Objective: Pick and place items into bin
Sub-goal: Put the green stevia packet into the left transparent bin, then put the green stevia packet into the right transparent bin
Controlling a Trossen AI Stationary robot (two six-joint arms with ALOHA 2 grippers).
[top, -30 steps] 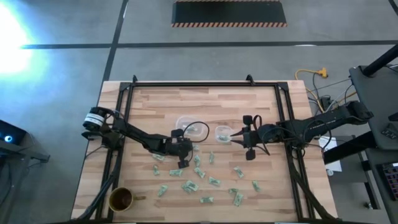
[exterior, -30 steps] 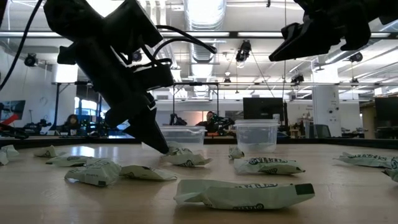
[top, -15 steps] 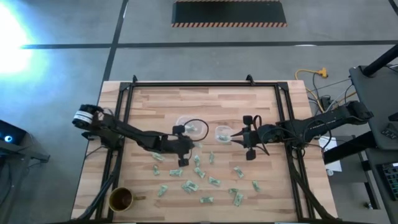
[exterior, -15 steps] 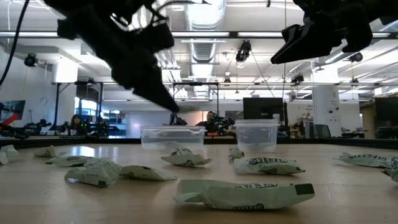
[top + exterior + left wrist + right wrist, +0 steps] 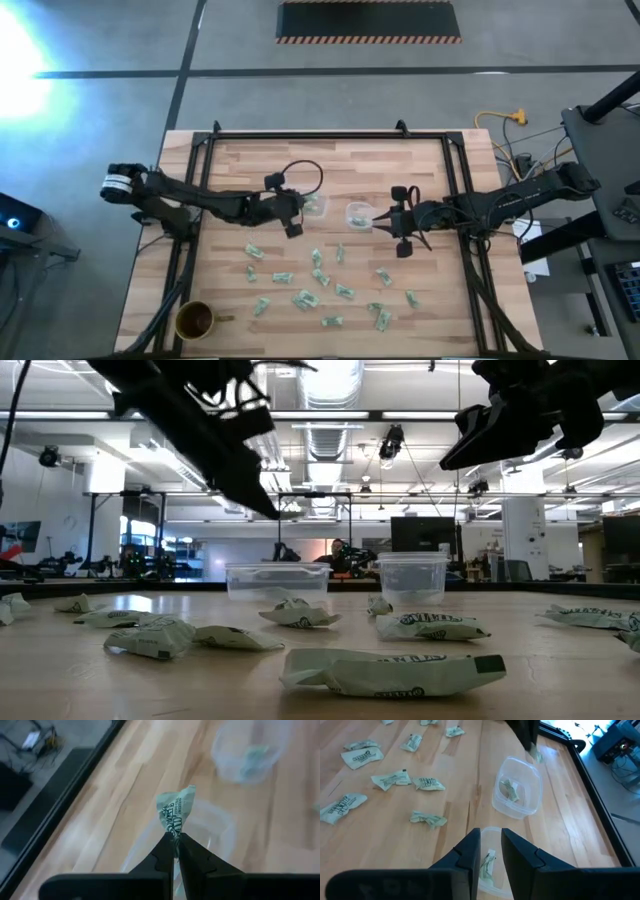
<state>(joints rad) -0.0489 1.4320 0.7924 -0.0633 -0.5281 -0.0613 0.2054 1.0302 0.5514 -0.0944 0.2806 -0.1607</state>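
Note:
Several pale green and white wrapped pieces (image 5: 318, 279) lie scattered on the near half of the wooden table (image 5: 240, 170). They also show in the low view as pieces (image 5: 390, 672). Two clear bins stand mid-table, the left bin (image 5: 313, 206) and the right bin (image 5: 357, 215), and each holds a piece or more. My left gripper (image 5: 292, 222) is raised beside the left bin (image 5: 210, 832) and is shut on one piece (image 5: 175, 811). My right gripper (image 5: 491, 851) hangs open over the right bin (image 5: 490, 865), touching nothing. My left gripper pinches one wrapped piece by its twisted lower end (image 5: 174, 834) between the two fingertips (image 5: 165, 845). The piece is lifted clear and stands out beyond the fingertips, above the clear left bin. In the low view the gripper slants down well above the table.
A round brown cup (image 5: 195, 320) stands at the table's near left corner. The black frame rails (image 5: 205, 150) run along the left, right and far sides. Bare wood lies on the far half. People sit in the room behind the table (image 5: 338, 552).
My left gripper has risen from the table among the pieces, shut on one piece, and has moved toward the far edge to the left bin. The piece has been lifted clear of the table.

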